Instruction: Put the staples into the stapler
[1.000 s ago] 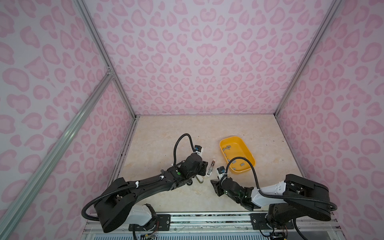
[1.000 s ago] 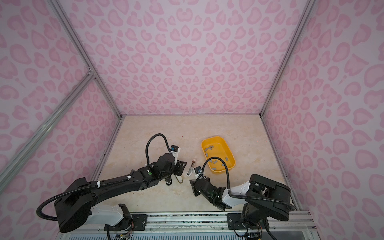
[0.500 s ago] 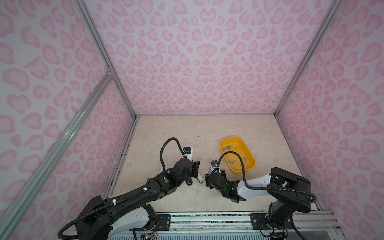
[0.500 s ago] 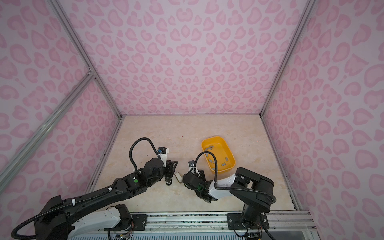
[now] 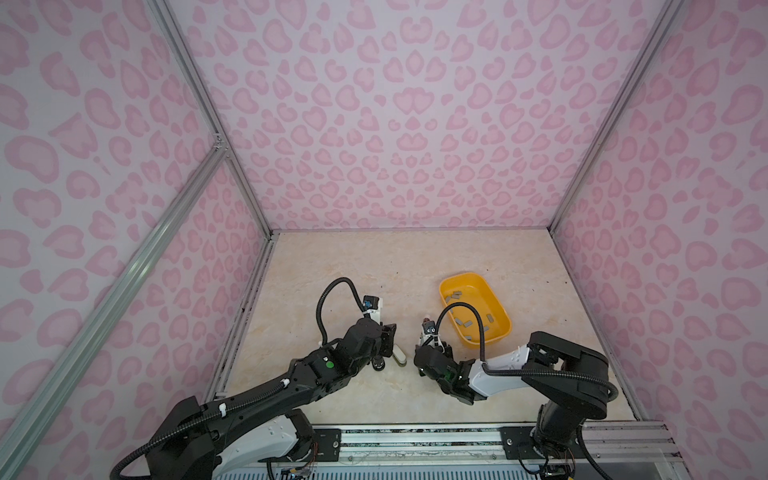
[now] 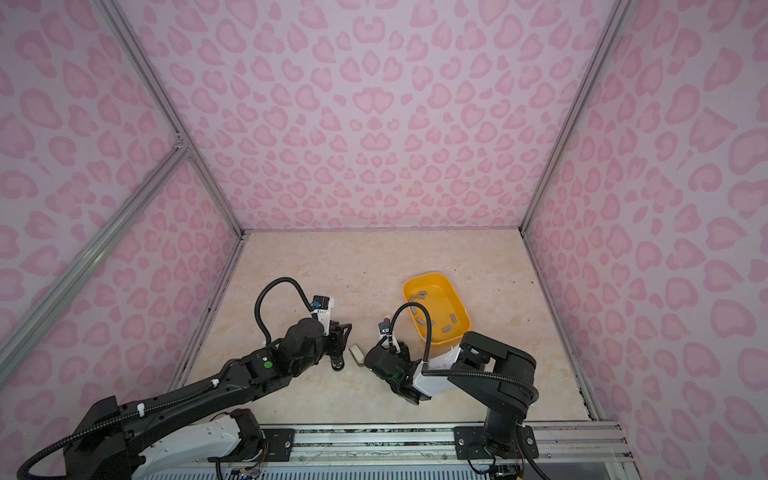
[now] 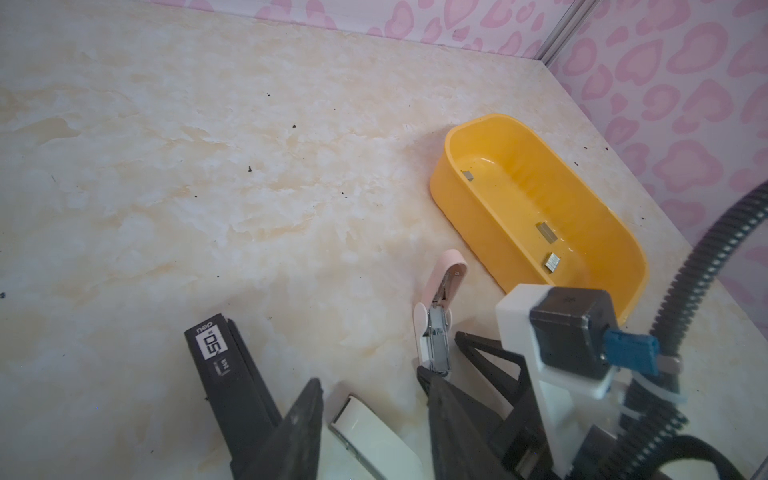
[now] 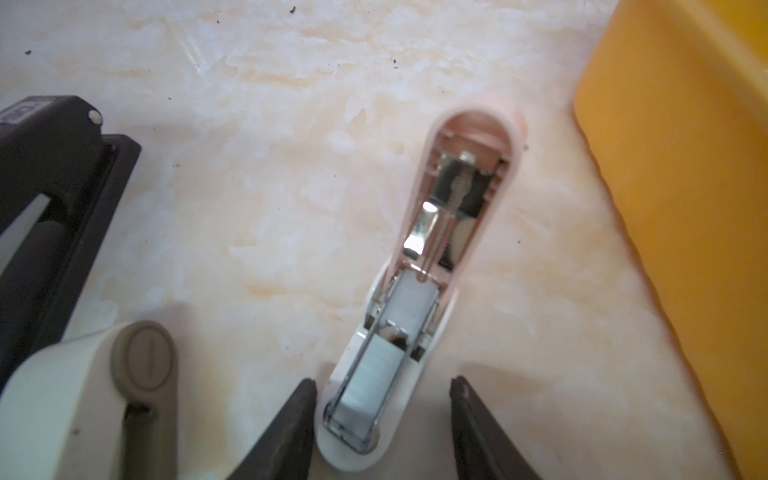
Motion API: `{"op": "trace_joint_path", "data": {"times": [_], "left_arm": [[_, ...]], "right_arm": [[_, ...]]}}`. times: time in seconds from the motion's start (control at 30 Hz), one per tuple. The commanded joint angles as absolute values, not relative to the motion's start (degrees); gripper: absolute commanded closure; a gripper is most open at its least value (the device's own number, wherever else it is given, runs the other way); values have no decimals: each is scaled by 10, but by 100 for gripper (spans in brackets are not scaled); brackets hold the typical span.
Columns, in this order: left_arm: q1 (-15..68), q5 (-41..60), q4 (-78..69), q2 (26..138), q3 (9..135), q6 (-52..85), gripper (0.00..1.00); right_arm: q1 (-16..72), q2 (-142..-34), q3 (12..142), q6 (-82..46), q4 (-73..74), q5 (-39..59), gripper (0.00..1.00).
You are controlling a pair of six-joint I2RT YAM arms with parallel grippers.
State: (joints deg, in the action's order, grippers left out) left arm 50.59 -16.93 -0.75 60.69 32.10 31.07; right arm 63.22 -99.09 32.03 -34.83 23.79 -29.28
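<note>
A small pink-and-white stapler [image 8: 436, 249] lies folded open on the table, a grey strip of staples [image 8: 370, 374] sitting in its metal channel. My right gripper [image 8: 382, 386] is open. Its fingers straddle the stapler's white end, one finger close against it, the other well clear. More staples [image 5: 465, 321] lie loose in the yellow tray [image 5: 498, 307]. My left gripper [image 7: 370, 378] is part open, well above a cream stapler [image 7: 374, 436]. In the left wrist view the pink stapler [image 7: 436, 316] lies just past that gripper.
A black stapler [image 7: 228, 374] lies beside the cream one [image 5: 400, 356], to its left in both top views. The yellow tray's wall [image 8: 665, 166] stands close beside the pink stapler. Both arms crowd the near middle of the table. Patterned walls enclose three sides.
My right gripper has moved slightly away from the front edge, up to the pink stapler. Its jaws widened, then narrowed. The left arm shifted a little above the cream stapler.
</note>
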Motion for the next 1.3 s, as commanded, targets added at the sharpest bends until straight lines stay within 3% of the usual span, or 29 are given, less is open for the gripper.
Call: {"op": "trace_joint_path", "data": {"times": [0.0, 0.3, 0.47, 0.7, 0.83, 1.27], "left_arm": [[505, -172, -16, 611, 324, 315, 56], [505, -170, -14, 628, 329, 320, 56], [505, -170, -14, 624, 330, 318, 56], [495, -176, -12, 636, 334, 320, 55], [460, -131, -23, 654, 342, 323, 56], [425, -100, -28, 751, 406, 309, 58]], "right_arm": [[632, -980, 292, -332, 228, -272, 53], [632, -960, 273, -295, 250, -260, 60], [630, -976, 288, -289, 250, -259, 47], [627, -992, 290, -285, 256, -250, 64], [631, -984, 273, -284, 271, -238, 70], [674, -952, 215, -243, 333, -218, 77]]}}
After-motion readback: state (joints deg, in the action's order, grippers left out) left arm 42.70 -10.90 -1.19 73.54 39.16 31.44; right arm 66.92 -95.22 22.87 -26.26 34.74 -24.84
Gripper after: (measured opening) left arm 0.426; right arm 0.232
